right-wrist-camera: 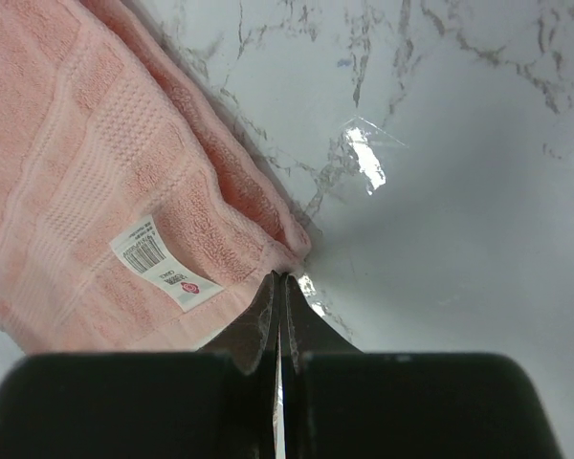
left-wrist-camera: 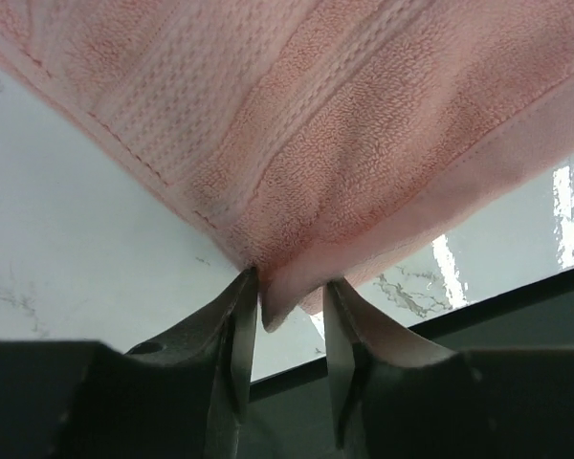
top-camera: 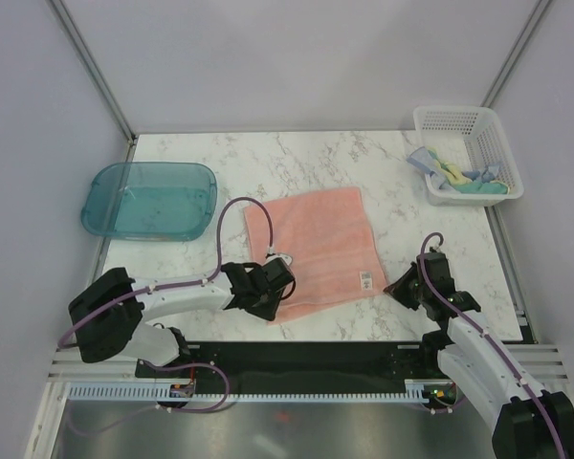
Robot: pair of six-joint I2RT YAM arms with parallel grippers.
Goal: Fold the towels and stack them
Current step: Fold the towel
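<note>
Left claw (left-wrist-camera: 292, 287) has its two fingers a little way apart. One near corner of the pink towel (top-camera: 316, 239) sits in the gap between them. It touches the finger on the left side of the wrist picture, but the fingers do not squeeze it.

Right claw (right-wrist-camera: 279, 279) is closed tight, finger against finger. Its tips are right at the other near corner of the same towel. I cannot tell if any cloth is pinched there.

The pink towel lies flat in the middle of the white marble table (top-camera: 268, 158), a bit crooked. A small white tag (right-wrist-camera: 163, 260) sits on it near the right claw. The other towels (top-camera: 459, 178) lie bunched up in the white basket (top-camera: 464, 113) at the far right corner. A see-through teal tray (top-camera: 100, 206) sits on the left, apart from the pink towel.
</note>
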